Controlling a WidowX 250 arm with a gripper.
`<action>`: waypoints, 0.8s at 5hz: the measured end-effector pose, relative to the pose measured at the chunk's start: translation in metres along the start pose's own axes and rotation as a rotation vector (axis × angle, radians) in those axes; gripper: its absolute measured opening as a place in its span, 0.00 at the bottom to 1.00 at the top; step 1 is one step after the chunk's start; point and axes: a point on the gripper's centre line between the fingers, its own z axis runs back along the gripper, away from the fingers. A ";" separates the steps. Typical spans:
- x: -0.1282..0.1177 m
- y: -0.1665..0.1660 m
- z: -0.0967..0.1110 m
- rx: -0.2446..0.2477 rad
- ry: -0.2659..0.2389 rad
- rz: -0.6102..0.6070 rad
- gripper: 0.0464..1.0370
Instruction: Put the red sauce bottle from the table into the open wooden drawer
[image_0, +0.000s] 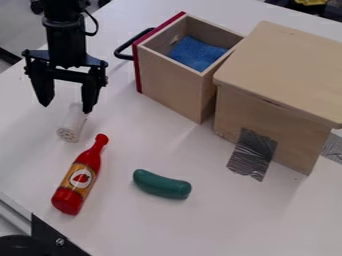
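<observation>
Two fingers of the black gripper (66, 108) stood wide apart, with nothing held between them. It hung, pointing down, over the upper left of the white table (200, 210). One fingertip was right by the upper end of the white shaker (72, 124); whether they touched, I could not tell. The shaker lay on its side on the table, its holed end towards the camera.

Below it in the view lay the red bottle (81, 176), its neck pointing up towards the shaker and a tomato on its label. The green cucumber (161, 184) lay to the right of the bottle, well apart from it. Farther back, the wooden drawer (168, 82), with a red front and a black handle (125, 48), stood open and held a blue cloth (197, 53). Beside it was the wooden box (287, 70), with silver tape (252, 154) running from its side down onto the table.
</observation>
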 end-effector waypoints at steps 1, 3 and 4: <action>-0.002 -0.001 -0.006 -0.003 0.020 -0.002 0.96; -0.028 -0.035 -0.004 0.014 -0.087 -0.219 0.96; -0.039 -0.042 -0.002 -0.012 -0.103 -0.233 0.96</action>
